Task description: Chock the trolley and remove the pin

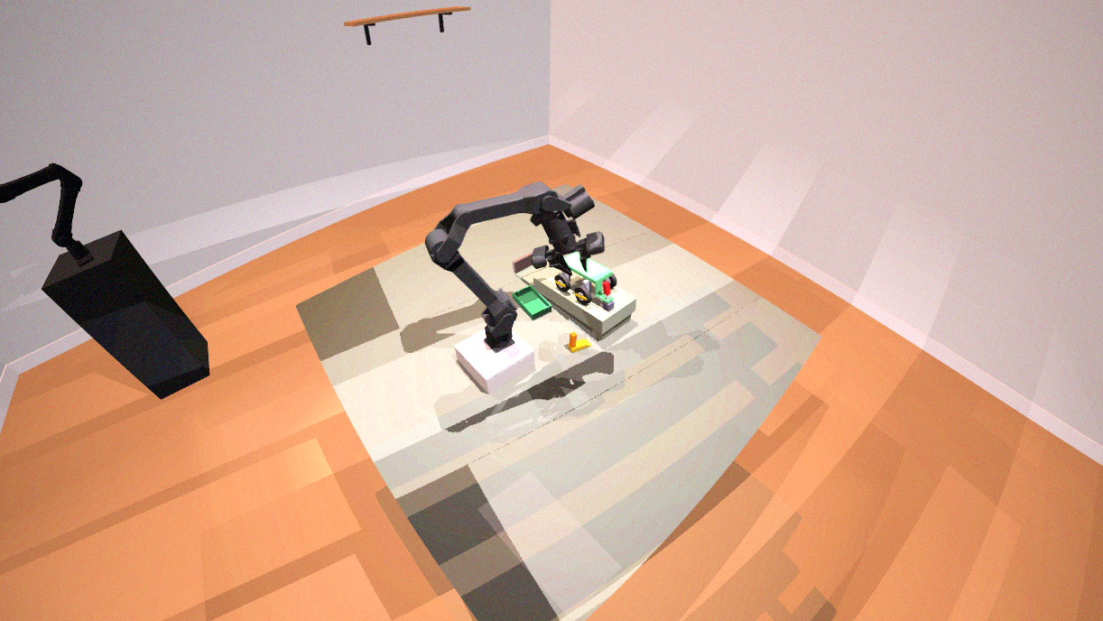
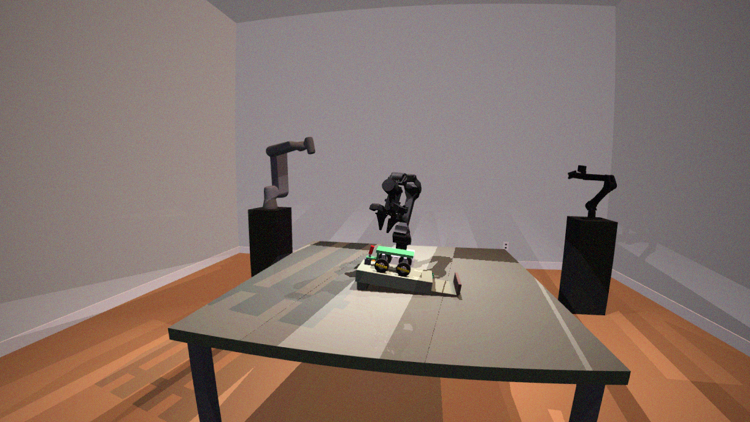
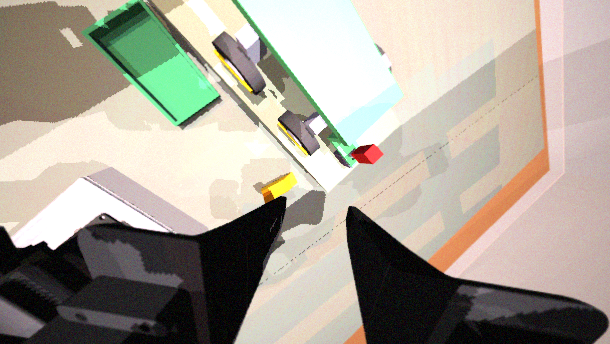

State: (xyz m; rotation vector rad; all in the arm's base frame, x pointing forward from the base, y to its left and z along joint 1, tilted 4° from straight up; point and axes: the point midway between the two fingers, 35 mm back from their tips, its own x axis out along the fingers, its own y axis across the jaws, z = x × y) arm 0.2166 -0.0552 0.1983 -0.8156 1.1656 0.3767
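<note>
The green-topped trolley [image 1: 590,269] [image 2: 394,252] [image 3: 320,45] stands on the pale ramp [image 1: 570,309] [image 2: 393,283] [image 3: 328,181]. The red-headed stop pin [image 1: 607,287] [image 2: 371,249] [image 3: 368,154] stands upright in its holder at the trolley's uphill end. The yellow chock [image 1: 580,345] [image 3: 282,184] lies on the table off the ramp, its orange handle up; the left finger partly covers it in the wrist view. The green tray [image 1: 542,314] [image 3: 192,113] is beside the ramp and looks empty. My gripper [image 2: 384,230] [image 3: 316,207] is partly open and empty, above the trolley's level, overlapping its top in the top view.
A dark-faced end board [image 1: 523,263] [image 2: 458,283] stands at the ramp's low end. The arm's white base block [image 1: 494,364] [image 3: 105,200] is on the table [image 1: 431,385] [image 2: 367,330], near the tray and the chock. Other arms on black pedestals [image 2: 270,235] [image 2: 587,262] stand beyond the table.
</note>
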